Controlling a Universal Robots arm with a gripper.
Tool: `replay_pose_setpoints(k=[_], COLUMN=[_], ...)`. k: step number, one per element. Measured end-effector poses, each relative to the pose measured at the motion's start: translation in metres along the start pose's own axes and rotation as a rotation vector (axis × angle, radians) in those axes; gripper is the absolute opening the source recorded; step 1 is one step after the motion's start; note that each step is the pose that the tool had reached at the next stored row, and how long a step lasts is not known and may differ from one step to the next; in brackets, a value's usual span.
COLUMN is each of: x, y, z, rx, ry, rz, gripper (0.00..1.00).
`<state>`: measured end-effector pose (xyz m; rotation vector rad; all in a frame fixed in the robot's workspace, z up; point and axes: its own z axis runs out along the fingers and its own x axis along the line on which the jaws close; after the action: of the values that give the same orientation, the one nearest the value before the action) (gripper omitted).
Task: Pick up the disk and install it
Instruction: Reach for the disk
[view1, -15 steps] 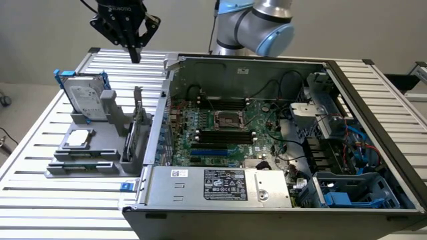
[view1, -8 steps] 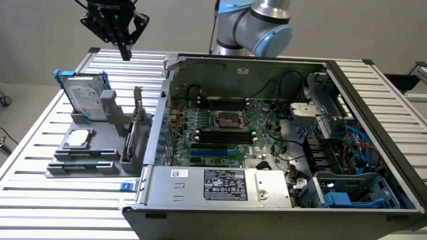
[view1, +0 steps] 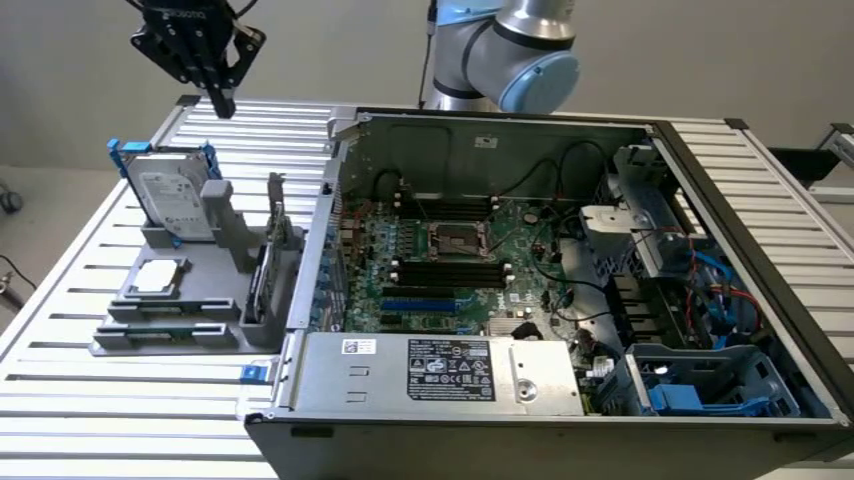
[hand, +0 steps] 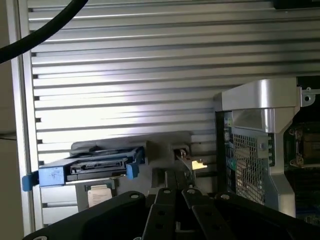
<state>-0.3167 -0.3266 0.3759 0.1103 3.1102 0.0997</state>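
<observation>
Slatted aluminium desk (view1: 107, 420) carries: grey plastic parts stand (view1: 200, 325) at exterior view's left, open black computer case (view1: 494, 140) on its side just beside it.

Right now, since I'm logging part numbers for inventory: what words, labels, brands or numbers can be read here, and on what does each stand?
No text can be read outright.
On the disk: white printed label, too small to read.
On the power supply: black label and small white sticker, print too small to read.
On the gripper: white lettering on its body, blurred.
</observation>
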Motion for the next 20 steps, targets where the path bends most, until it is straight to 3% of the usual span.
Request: replay_pose_setpoints(k=[10,20], x=[0.046,0.089], y=[0.004,0.0036], z=[0.007,0.0117], rx=[0.0,0.0036], ry=[0.0004,0.009], rz=[0.0,-0.001], gripper=[0.11,0.11])
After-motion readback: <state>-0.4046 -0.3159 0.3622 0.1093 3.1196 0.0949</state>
